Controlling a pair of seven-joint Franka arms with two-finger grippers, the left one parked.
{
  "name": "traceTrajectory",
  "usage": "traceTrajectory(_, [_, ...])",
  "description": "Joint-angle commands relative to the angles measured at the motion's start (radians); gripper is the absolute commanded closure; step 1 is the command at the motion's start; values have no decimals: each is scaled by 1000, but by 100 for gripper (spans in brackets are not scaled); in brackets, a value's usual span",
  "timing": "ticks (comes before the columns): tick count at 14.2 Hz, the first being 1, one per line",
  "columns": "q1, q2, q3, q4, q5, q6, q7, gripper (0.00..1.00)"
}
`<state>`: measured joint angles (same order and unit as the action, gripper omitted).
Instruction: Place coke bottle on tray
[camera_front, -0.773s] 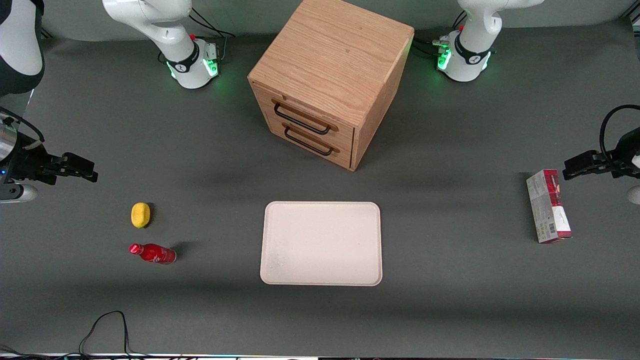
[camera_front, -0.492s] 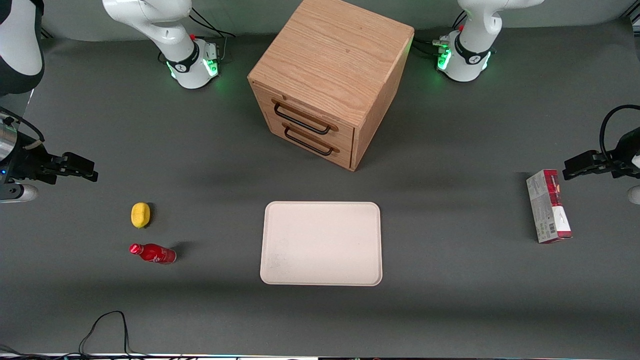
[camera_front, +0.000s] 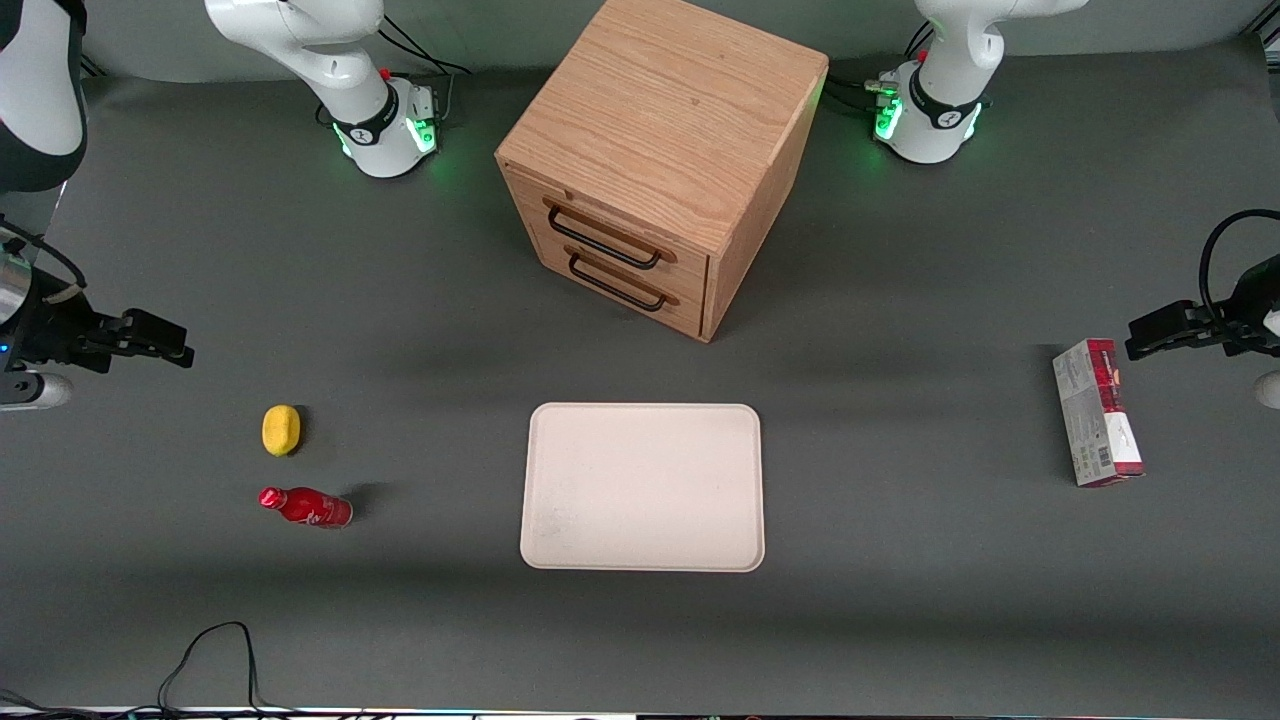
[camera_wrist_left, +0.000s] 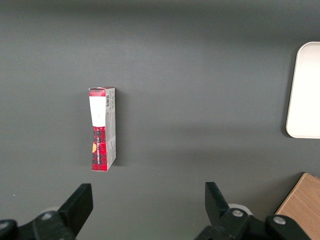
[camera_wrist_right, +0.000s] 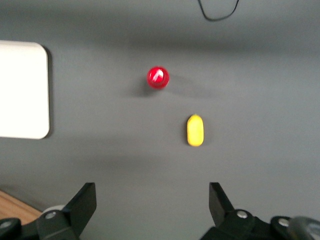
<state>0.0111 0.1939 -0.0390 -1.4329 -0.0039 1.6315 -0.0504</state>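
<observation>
- While nothing's gripped yet, tray (camera_front: 642, 487) sits empty, in front of the wooden drawer box (camera_front: 655, 160).
- Gripper (camera_front: 175, 348): fingers spread wide, holding nothing, well apart from tray, toward working arm's end.
- Coke bottle (camera_front: 306, 506) stands upright, nearer front cam than gripper, just beside yellow lemon-like object (camera_front: 281, 430); long axis vertical.

I'm working a robotics lab bench: a table (camera_front: 900, 620) under a plain dark grey mat, with white arm bases (camera_front: 385, 125) bolted at its edge, status lights glowing green. Loose cables (camera_front: 215, 655) trail over the mat, and the props, a wooden drawer box (camera_front: 660, 130) among them, sit spaced out like test pieces.
</observation>
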Motion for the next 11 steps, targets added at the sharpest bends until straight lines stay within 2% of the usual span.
traceTrajectory(1, [-19,171,5,222,-10,-65,-41,0])
traceTrajectory(4, [-33,272,8,354,-8,-85,-54,0])
traceTrajectory(11, [-28,350,18,353,-4,-68,-51,0])
